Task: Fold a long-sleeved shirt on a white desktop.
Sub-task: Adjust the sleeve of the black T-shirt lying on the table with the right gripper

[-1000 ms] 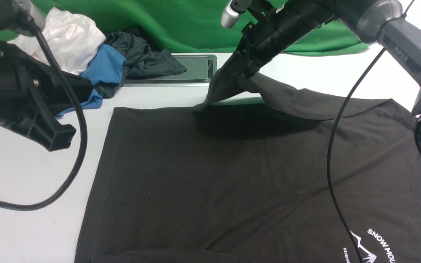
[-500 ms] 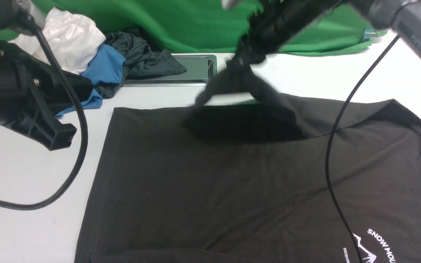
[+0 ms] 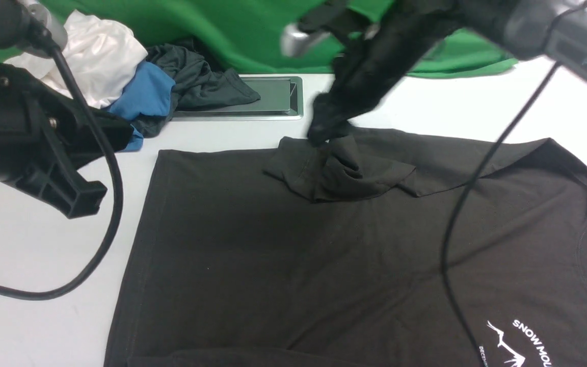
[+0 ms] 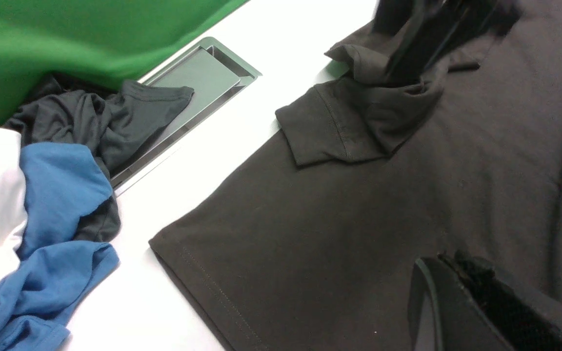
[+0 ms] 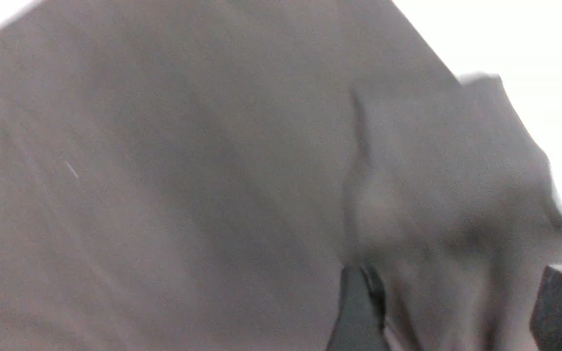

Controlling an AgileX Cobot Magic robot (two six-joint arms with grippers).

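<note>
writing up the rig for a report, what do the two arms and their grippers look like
Both arms are mostly black. The left arm has a silver cap and a thick black cable looping off it. The right arm has a grey link lettered PiPER, a thin black cable and a silver knob near the black right gripper, blurred.

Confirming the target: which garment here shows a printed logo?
The long-sleeved shirt, spread out; the piled white garment, blue garment and grey garment show none.
</note>
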